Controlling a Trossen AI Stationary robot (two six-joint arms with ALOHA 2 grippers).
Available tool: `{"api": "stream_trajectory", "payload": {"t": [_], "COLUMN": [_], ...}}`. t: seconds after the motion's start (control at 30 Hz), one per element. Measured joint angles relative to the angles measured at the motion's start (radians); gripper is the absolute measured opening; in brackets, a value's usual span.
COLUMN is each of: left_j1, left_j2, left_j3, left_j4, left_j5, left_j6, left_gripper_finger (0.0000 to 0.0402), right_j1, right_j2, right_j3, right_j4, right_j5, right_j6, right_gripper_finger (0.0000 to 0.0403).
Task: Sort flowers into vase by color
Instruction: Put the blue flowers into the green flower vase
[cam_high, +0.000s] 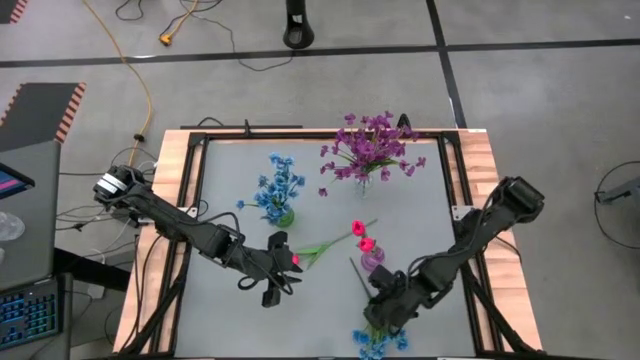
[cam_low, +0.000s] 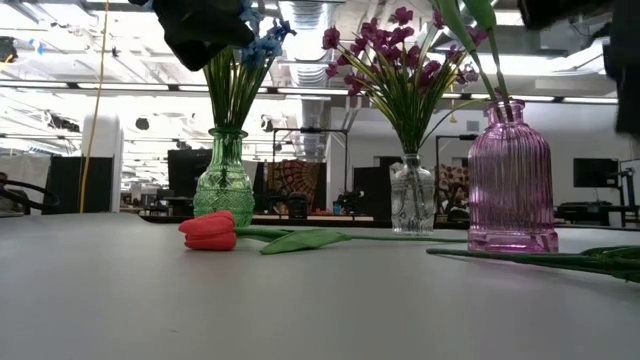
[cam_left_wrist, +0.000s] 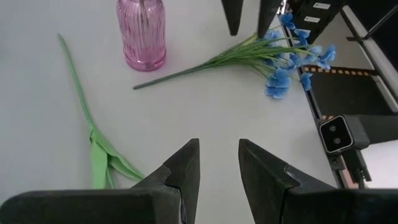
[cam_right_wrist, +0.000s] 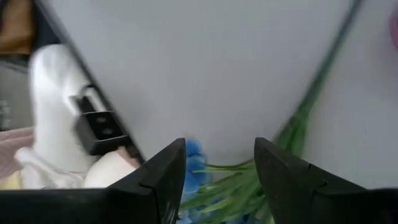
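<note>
While the pink vase (cam_high: 372, 262) crowds it at twelve o'clock, the right gripper (cam_high: 385, 322) hovers with fingers apart and empty over the blue sprig (cam_high: 372, 343) at the table's (cam_high: 420, 210) six o'clock edge. The left gripper (cam_high: 275, 290), parted and empty, sits beside the fallen tulip (cam_high: 322, 246), with bare tabletop around.

Left gripper (cam_left_wrist: 219, 165), fingers parted and empty, hangs over the grey table (cam_left_wrist: 211, 112); a green tulip stem (cam_left_wrist: 87, 121), pink ribbed vase (cam_left_wrist: 143, 31) and blue flower sprig (cam_left_wrist: 273, 59) lie beyond.
</note>
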Motion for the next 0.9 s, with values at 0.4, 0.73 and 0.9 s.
{"api": "stream_trajectory", "payload": {"t": [0.4,0.73,0.9], "left_j1": [0.000,0.000,0.000], "left_j2": [0.000,0.000,0.000], "left_j3": [0.000,0.000,0.000], "left_j4": [-0.001,-0.001,-0.001], "left_j5": [0.000,0.001,0.001], "left_j6": [0.042,0.053,0.052], "left_gripper_finger": [0.0098,0.0098,0.0098], "right_j1": [-0.046,-0.073,-0.072], "right_j2": [0.126,0.191,0.191], "right_j3": [0.076,0.076,0.076], "right_j4": [-0.175,-0.175,-0.173], "right_j5": [-0.133,-0.230,-0.234], "right_j6": [0.124,0.138,0.138], "right_gripper_finger": [0.0218,0.0216,0.0190]}}
